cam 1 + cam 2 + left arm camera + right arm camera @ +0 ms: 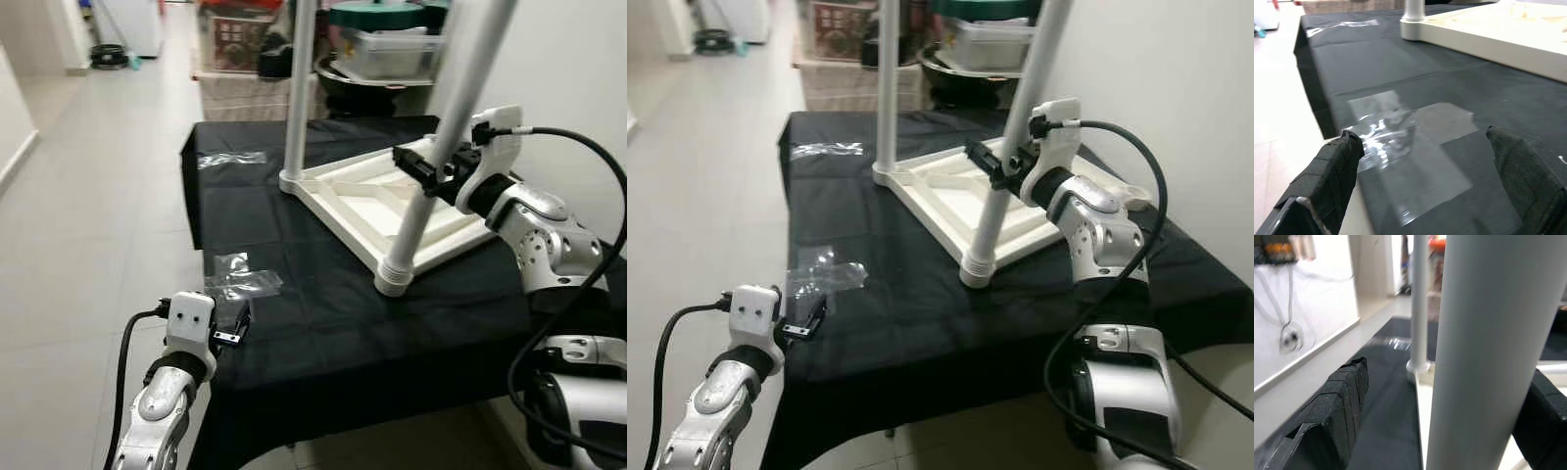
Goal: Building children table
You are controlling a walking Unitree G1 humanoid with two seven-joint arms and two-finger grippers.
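A white children's table top lies upside down on a black-covered table. Two white legs stand up from it: a near leg at the front corner and a far leg at the back corner. My right gripper is open around the near leg at mid height, one finger standing apart from it. Low at the table's front left edge, my left gripper is open and empty, with crossed strips of clear tape on the cloth just ahead of it.
Another strip of clear tape lies at the table's far left. Boxes and a lidded bin crowd the space behind the table. Tiled hallway floor runs along the left, and a white wall stands close on the right.
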